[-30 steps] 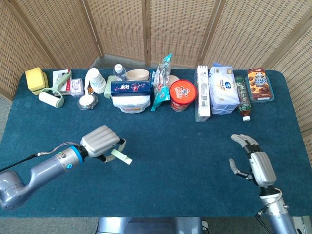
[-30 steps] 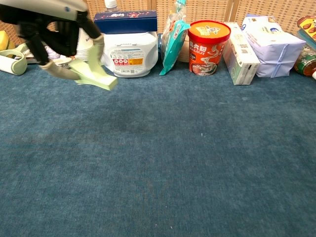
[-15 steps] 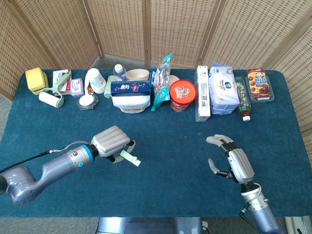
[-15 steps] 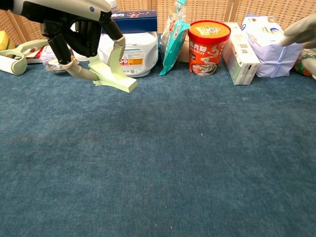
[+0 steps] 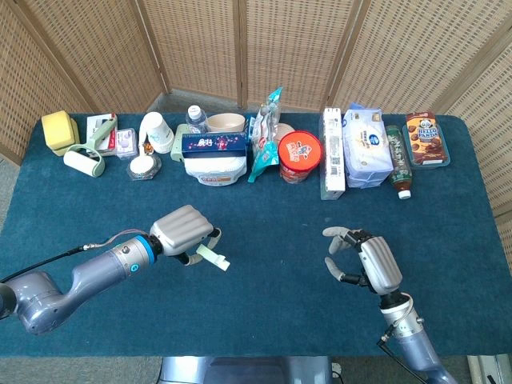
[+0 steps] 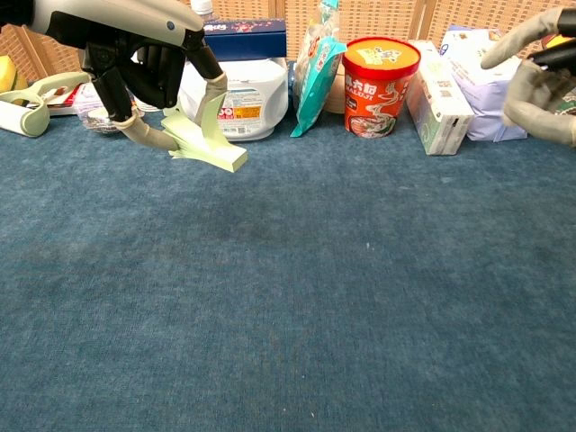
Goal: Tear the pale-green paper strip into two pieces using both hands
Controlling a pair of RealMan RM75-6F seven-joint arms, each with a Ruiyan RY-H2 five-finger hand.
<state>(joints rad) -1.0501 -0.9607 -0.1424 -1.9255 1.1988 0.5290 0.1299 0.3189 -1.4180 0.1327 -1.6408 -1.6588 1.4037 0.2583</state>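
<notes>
My left hand (image 5: 184, 232) (image 6: 148, 76) hangs over the left-middle of the blue table and pinches one end of the pale-green paper strip (image 5: 211, 258) (image 6: 207, 151). The strip's free end sticks out to the right, lifted off the cloth. My right hand (image 5: 364, 260) (image 6: 538, 72) hovers over the right-middle of the table with its fingers apart, curved toward the left and holding nothing. A wide gap of bare cloth separates it from the strip.
A row of goods lines the table's far edge: a lint roller (image 5: 83, 162), paper cups (image 5: 158, 132), a white tub (image 5: 214, 168), a red noodle cup (image 5: 299, 155), a teal bag (image 5: 265, 132), tissue packs (image 5: 366, 146), a bottle (image 5: 398, 160) and a cookie tray (image 5: 426, 138).
My right hand has moved left and toward the table's middle, its fingers curving in. The left hand carried the strip rightward, then held nearly still.
</notes>
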